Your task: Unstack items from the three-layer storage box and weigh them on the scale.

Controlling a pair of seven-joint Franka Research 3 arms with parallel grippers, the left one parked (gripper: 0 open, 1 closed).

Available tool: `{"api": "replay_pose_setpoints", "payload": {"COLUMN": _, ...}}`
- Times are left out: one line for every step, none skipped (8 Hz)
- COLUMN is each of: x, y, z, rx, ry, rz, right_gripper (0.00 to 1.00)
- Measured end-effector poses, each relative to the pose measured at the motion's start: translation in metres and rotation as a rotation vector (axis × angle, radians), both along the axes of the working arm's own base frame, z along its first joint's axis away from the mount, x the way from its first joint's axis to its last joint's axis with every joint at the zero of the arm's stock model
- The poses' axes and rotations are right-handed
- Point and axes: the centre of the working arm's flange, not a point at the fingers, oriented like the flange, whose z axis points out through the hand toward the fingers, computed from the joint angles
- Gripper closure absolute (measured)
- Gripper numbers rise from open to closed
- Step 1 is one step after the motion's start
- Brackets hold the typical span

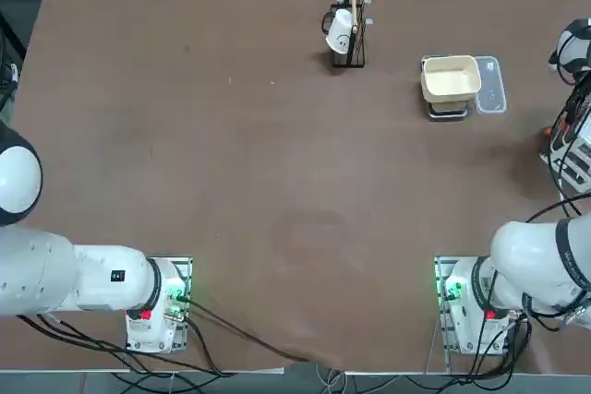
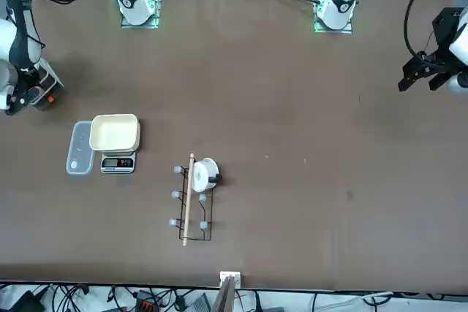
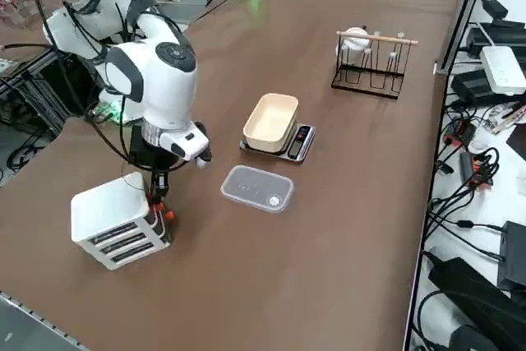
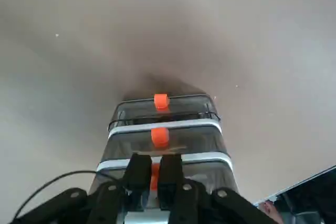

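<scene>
On the bench (image 3: 345, 228), the three-layer storage box (image 3: 115, 223) is standing well apart from the scale (image 3: 275, 127), whose tray is lying bare. The right gripper (image 4: 155, 174) is pinching the top drawer's orange tab (image 4: 154, 176) with nearly closed jaws; opening that drawer looks to be the step in hand, calling next for a straight outward pull.

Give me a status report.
Right gripper shut on top orange tab of storage box. Scale tray bare. Nothing in the way.
</scene>
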Motion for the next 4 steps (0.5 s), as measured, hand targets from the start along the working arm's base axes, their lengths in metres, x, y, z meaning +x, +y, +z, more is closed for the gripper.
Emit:
{"api": "replay_pose_setpoints", "payload": {"x": 0.009, "y": 0.013, "z": 0.0, "rx": -0.002, "ry": -0.002, "rz": 0.024, "right_gripper": 0.88}}
{"api": "replay_pose_setpoints", "payload": {"x": 0.021, "y": 0.03, "z": 0.0, "rx": -0.007, "ry": -0.006, "rz": 0.048, "right_gripper": 0.88}}
{"api": "replay_pose_setpoints", "payload": {"x": 0.035, "y": 0.046, "z": -0.002, "rx": -0.009, "ry": -0.011, "rz": 0.064, "right_gripper": 0.88}}
{"api": "replay_pose_setpoints", "payload": {"x": 0.048, "y": 0.056, "z": -0.001, "rx": -0.001, "ry": -0.023, "rz": 0.071, "right_gripper": 0.88}}
